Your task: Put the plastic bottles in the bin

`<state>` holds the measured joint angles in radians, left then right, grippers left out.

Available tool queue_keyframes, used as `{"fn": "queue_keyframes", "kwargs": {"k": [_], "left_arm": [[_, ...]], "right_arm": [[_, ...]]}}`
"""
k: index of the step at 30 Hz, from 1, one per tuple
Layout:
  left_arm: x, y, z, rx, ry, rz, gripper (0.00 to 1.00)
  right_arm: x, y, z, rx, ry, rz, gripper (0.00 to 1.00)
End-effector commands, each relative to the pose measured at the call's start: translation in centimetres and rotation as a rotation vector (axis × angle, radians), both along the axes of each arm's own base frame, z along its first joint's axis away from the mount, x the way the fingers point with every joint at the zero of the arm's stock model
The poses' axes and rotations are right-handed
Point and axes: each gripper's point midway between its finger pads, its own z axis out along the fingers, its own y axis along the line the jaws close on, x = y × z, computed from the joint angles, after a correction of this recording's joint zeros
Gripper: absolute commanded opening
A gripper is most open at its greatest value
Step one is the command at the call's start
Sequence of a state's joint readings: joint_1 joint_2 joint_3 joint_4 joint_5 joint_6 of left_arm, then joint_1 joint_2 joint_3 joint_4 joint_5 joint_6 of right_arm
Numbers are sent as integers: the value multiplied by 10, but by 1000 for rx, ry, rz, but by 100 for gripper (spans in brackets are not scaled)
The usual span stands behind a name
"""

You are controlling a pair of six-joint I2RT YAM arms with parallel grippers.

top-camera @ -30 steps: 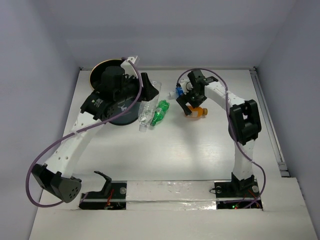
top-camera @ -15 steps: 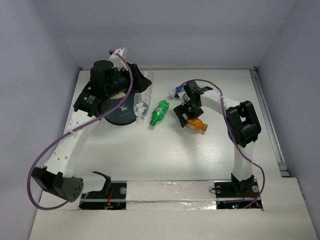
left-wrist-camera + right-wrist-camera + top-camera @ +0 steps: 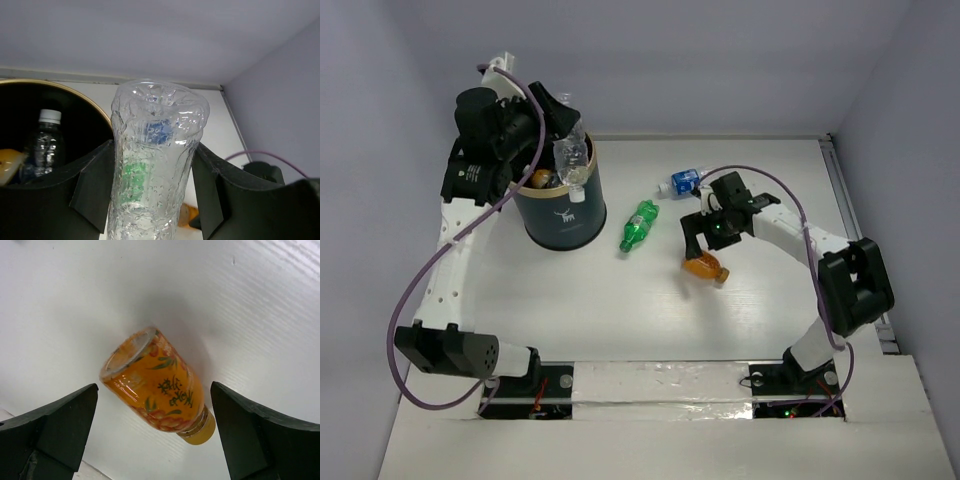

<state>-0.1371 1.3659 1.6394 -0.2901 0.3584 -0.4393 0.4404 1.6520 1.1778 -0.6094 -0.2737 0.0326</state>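
Observation:
My left gripper (image 3: 566,150) is shut on a clear plastic bottle (image 3: 572,163) and holds it upside down over the far right rim of the teal bin (image 3: 563,222). In the left wrist view the bottle (image 3: 156,150) sits between my fingers (image 3: 95,185). The bin's black inside (image 3: 30,115) holds a clear white-capped bottle (image 3: 46,144) and something orange. My right gripper (image 3: 704,243) is open, astride an orange bottle (image 3: 705,267) lying on the table; the right wrist view shows that bottle (image 3: 160,387) untouched between the fingers (image 3: 55,432).
A green bottle (image 3: 639,225) lies right of the bin. A clear blue-labelled bottle (image 3: 685,182) lies farther back, near the right arm. Grey walls close in the white table (image 3: 620,310) on the left, back and right.
My left arm has lifted the clear bottle from the table beside the bin up over its rim. The right gripper and the orange bottle have moved toward the near edge.

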Motion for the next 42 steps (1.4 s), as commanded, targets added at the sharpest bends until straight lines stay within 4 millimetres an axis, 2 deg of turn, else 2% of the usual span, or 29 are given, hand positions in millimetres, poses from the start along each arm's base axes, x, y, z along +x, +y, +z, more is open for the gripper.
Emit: {"fn": "queue_keyframes", "kwargs": {"k": [1,5,12,18,22,24,28,32,33,35,36,37,38,40,42], "left_arm": [[0,13,45,-46,-125,15,30],[12,37,40,-42,-118,84,31],[40,85,36,-59,-130,214,31],[56,99,57,-79,-199,264,31],[63,106,67,-89,-246,302,31],[66,110,78,-93,-296,321,31],[77,120,65,-64,-305,368,31],[84,126,32,-26,-282,393,31],[86,127,16,-18,-267,398,32],[85,128,6,0,-267,400,38],[85,127,-7,4,-246,393,42],[83,126,-7,6,-253,392,47],[82,126,-9,6,-251,387,57],[77,118,-12,5,-250,366,66],[73,112,-9,7,-255,350,76]], "right_arm": [[-2,9,11,70,-33,-4,100],[-8,5,7,50,-4,-15,100],[-25,16,-3,35,50,38,100],[-23,18,-16,7,84,25,100],[-22,17,-20,-4,92,10,84],[-24,15,-22,-15,102,11,84],[-29,17,-26,-22,125,27,100],[-32,19,-25,-28,135,44,100],[-33,19,-25,-30,138,45,99],[-33,18,-27,-38,143,40,95],[-34,19,-27,-45,141,44,94],[-34,19,-27,-46,142,41,87],[-34,18,-28,-51,147,35,84],[-35,16,-30,-62,149,28,83],[-36,15,-31,-64,150,26,92]]}}
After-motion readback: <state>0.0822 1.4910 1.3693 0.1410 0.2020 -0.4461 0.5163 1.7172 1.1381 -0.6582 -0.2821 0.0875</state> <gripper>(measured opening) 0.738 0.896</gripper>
